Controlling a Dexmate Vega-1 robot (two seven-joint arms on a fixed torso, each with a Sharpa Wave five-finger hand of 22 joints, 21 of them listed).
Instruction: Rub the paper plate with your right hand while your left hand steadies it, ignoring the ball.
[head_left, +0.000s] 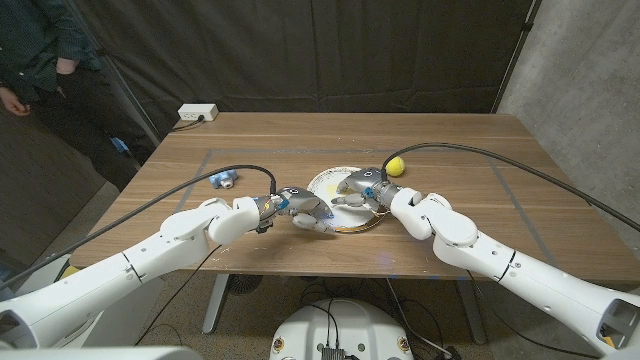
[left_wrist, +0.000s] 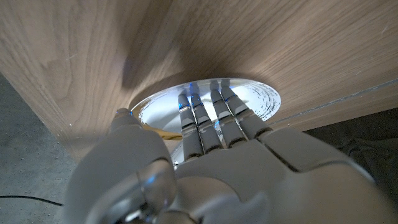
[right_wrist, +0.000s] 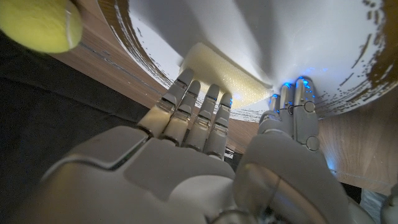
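The white paper plate (head_left: 330, 182) with a gold rim lies near the middle of the table, toward the front. My left hand (head_left: 308, 212) reaches over its left rim, and the straight fingers (left_wrist: 214, 115) rest on the plate's (left_wrist: 264, 99) inner surface with the thumb beside the rim. From the right, my right hand (head_left: 360, 188) comes over the plate (right_wrist: 261, 31). It holds a pale yellow sponge (right_wrist: 233, 78) between fingers and thumb, pressed on the plate. The yellow ball (head_left: 396, 166) (right_wrist: 38, 23) sits on the table just right of the plate, apart from both hands.
A small blue object (head_left: 224, 180) lies left of the plate. A white power strip (head_left: 197, 113) sits at the table's far left corner. A person (head_left: 40, 60) stands beyond that corner. Grey tape lines (head_left: 520, 210) mark the wooden tabletop.
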